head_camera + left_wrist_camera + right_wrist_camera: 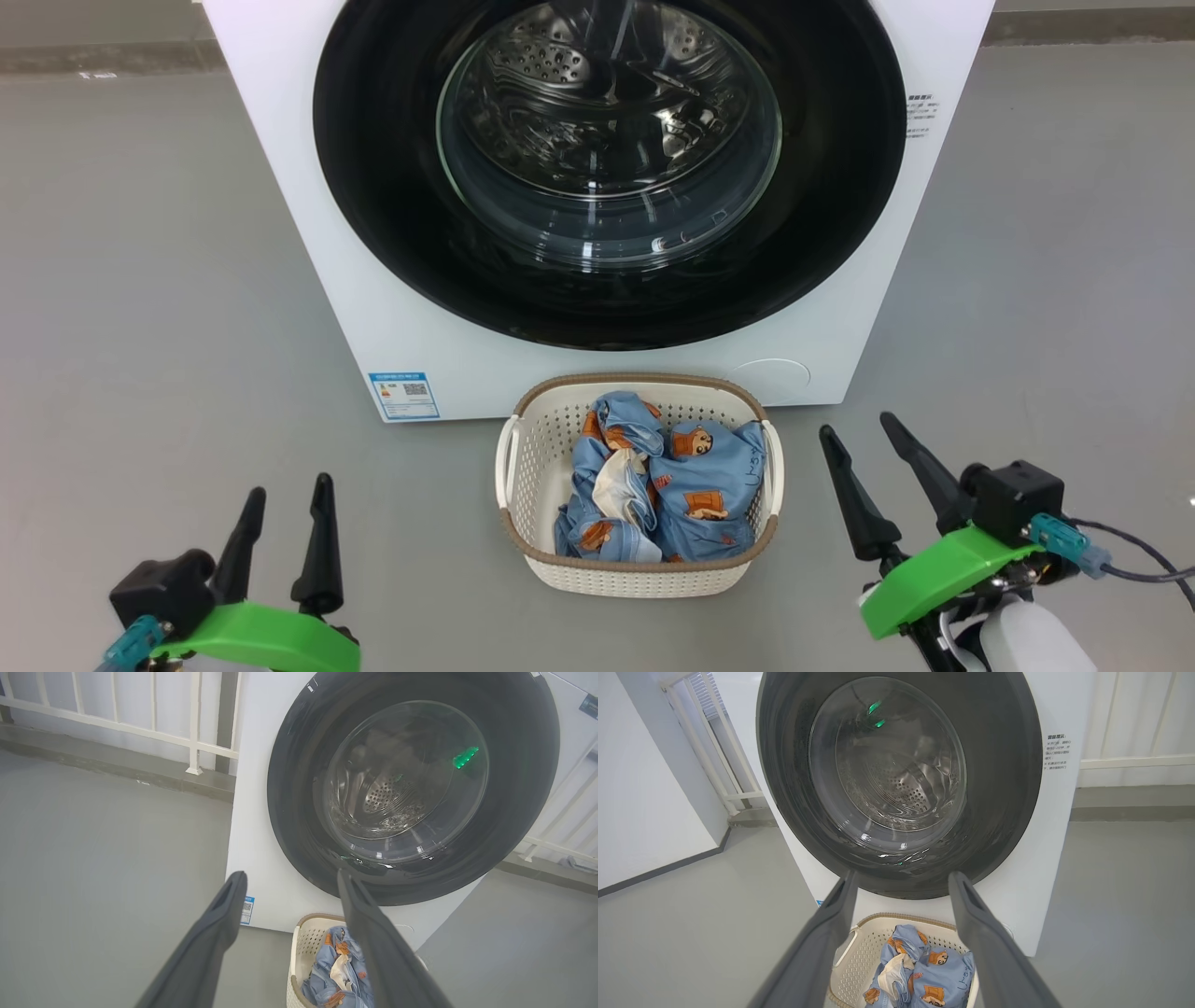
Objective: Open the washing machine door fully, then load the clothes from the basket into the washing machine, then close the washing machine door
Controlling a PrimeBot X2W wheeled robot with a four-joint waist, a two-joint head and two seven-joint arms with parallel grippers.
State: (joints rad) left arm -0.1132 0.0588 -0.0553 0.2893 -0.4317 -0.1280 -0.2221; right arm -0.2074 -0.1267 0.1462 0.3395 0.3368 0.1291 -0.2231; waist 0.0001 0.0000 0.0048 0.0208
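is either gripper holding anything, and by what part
Nothing is held: left gripper and right gripper both stand open and empty, apart from the cream-white perforated basket.

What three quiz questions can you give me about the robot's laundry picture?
1. True or false: the washing machine door is shut.
2. Where are the clothes? A: in the basket. B: in the drum. C: on the floor.
3. Fill in: the left fingers and right fingers are spread ____, holding nothing.
Key: 1 true; 2 A; 3 open.
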